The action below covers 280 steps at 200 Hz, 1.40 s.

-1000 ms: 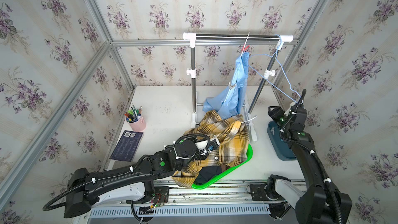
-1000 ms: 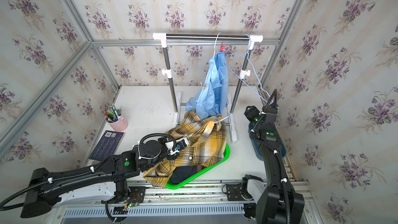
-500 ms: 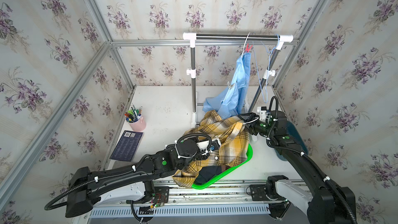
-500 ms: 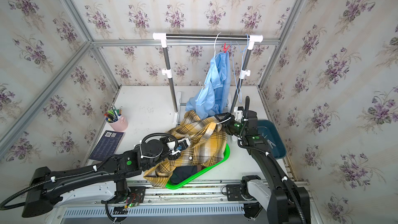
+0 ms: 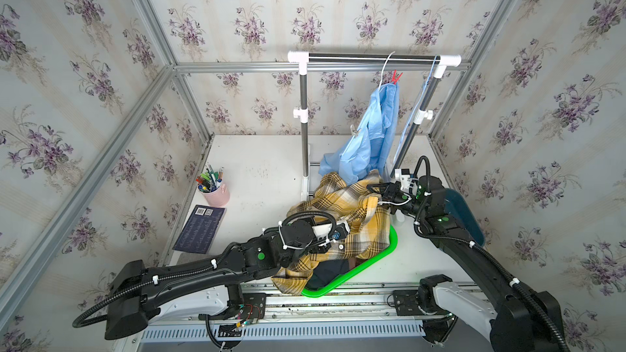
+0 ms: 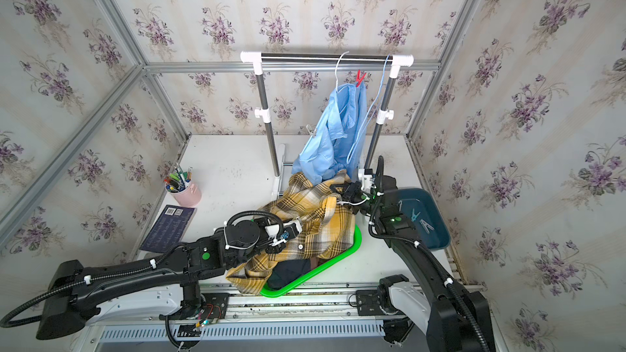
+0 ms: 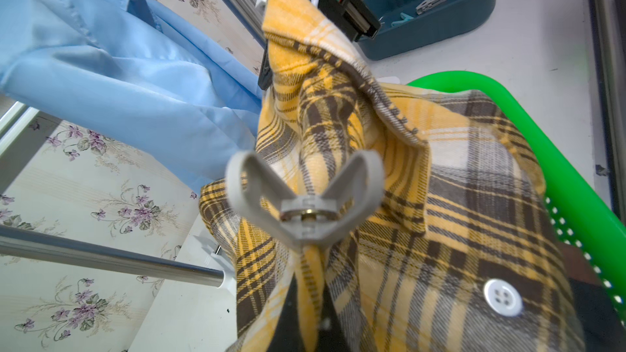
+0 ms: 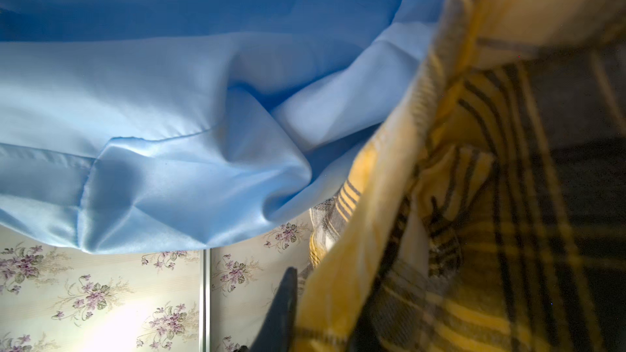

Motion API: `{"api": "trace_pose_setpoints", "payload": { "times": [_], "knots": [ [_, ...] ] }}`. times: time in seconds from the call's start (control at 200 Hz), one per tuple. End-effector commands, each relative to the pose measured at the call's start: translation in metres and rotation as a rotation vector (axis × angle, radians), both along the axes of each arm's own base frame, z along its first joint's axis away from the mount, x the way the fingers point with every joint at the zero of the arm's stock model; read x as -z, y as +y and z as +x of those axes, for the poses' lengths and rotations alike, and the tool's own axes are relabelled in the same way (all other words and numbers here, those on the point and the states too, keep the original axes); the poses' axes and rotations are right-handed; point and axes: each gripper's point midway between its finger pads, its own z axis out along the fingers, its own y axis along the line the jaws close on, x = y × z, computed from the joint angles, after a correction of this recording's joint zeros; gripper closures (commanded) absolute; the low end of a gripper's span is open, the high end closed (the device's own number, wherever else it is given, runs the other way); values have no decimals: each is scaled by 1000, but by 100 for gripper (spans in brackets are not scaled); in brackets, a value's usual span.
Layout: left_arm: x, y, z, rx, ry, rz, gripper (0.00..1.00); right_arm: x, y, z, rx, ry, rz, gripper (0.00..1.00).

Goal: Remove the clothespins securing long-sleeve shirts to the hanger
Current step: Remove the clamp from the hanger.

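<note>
Inspecting the left wrist view, I find a grey clothespin point(image 7: 305, 208) clamped on a raised fold of the yellow plaid shirt point(image 5: 355, 204), its two handle wings splayed towards the camera. The left gripper point(image 7: 307, 275) is clenched on that same fold, just beside the pin's biting end; I cannot tell whether they touch. The right gripper point(image 5: 375, 189) sits at the shirt's far right peak. The cloth rises to it in a ridge, so I judge it closed on fabric, though its fingers are mostly hidden. The shirt lies heaped over the green basket point(image 5: 372, 262), near centre.

Handling assessment: the pin looks light, rigid, smooth and spring-loaded. I would take it across both wings and squeeze. Tugging its body would only drag the limp, soft flannel.

A red clothespin point(image 5: 395, 77) grips the light blue shirt point(image 5: 372, 137) on the far rail.
</note>
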Motion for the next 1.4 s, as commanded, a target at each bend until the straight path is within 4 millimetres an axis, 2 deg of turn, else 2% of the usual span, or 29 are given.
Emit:
{"api": "trace_pose_setpoints", "payload": {
  "times": [0.0, 0.06, 0.185, 0.25, 0.32, 0.46, 0.629, 0.789, 0.899, 0.989, 1.094, 1.194, 1.394],
  "knots": [
    [-15, -3, 4, -23, -4, -76, 95, 0, 0, 3, 9, -32, -3, 100],
    [-15, -2, 3, -26, 12, -76, 82, 5, -2, 4, 27, -13, -3, 100],
    [-19, 6, 0, -34, 27, -89, 35, 12, -10, 10, 87, 33, -28, 100],
    [-26, 10, -4, -25, 30, -111, 22, 14, -13, 12, 113, 43, -40, 100],
    [-30, 14, -12, 2, 57, -118, 15, 17, -15, 14, 131, 58, -47, 100],
    [-41, 16, -25, 37, 138, -136, 10, 17, -16, 18, 142, 65, -46, 100],
    [-36, -5, -43, 131, 401, -155, 6, 8, -19, 18, 148, 22, -71, 100],
    [-41, -12, -26, 131, 662, -280, 12, 10, -18, 13, 139, 9, -63, 100],
    [-40, -10, -7, 63, 760, -320, 14, 9, -19, 11, 136, -3, -73, 100],
    [-39, -16, -9, 91, 863, -331, 14, 6, -18, 11, 131, -20, -74, 100],
    [-29, -26, -13, 103, 956, -308, 20, 7, -18, 10, 128, -22, -73, 100],
    [-14, -26, -13, 80, 994, -265, 26, 5, -18, 10, 124, -32, -71, 100],
    [6, -22, -10, 40, 995, -230, 31, 5, -17, 8, 118, -33, -69, 100]
  ]
}}
